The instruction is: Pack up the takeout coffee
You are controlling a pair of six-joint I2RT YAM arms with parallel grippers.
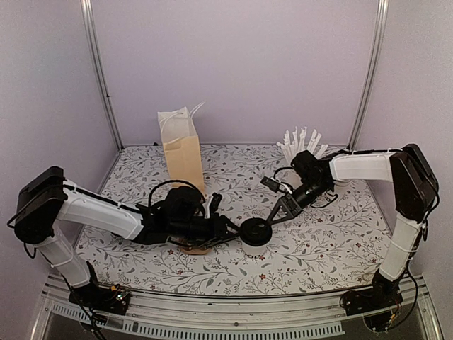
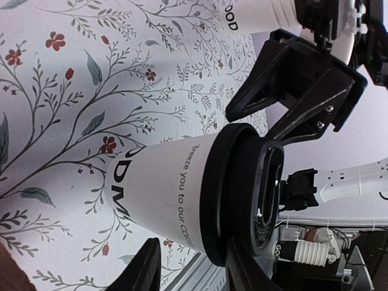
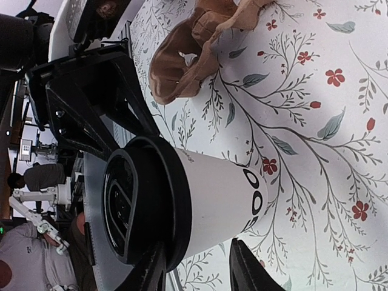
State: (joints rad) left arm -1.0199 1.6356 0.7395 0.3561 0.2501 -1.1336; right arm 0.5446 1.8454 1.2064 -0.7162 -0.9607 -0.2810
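Just right of the brown paper bag, the left gripper, the takeout coffee and the right gripper are closely lined up. The coffee could be toppled if pushed unevenly from both sides. Both jaw pairs are seen partly spread beside its lid, its rim between the left pair.

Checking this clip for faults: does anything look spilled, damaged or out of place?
No spill: the lidded cup stands upright mid-scene with its lid on. The odd point is that the left tool and the right tool both crowd that one cup from opposite sides. A crumpled brown paper piece lies near it.
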